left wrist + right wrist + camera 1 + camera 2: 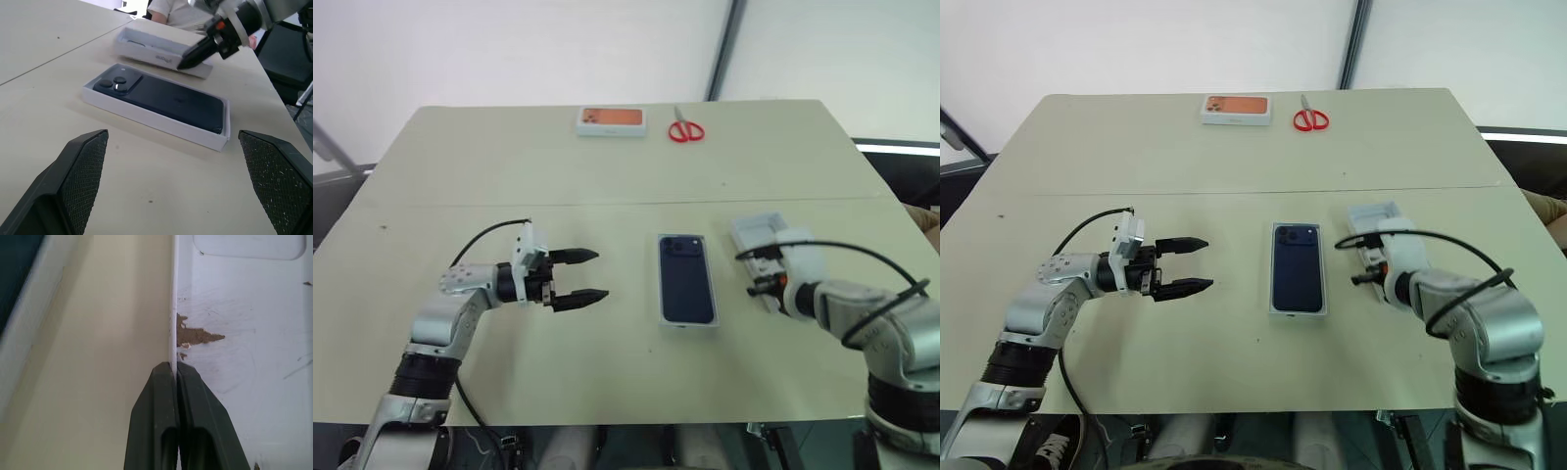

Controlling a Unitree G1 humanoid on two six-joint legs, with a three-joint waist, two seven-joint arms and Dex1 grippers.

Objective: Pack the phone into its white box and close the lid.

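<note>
Right gripper (pixel 175 369) pinches the left wall of the plain white rectangular lid (pixel 756 233).

Its two black fingers are closed on that thin wall, one inside and one outside. The dark navy-blue phone (pixel 686 278) lies camera-side up in the shallow white box (pixel 146 116), just left of the lid. The left gripper (pixel 589 275) hovers with fingers spread wide, empty, well left of the box.
</note>
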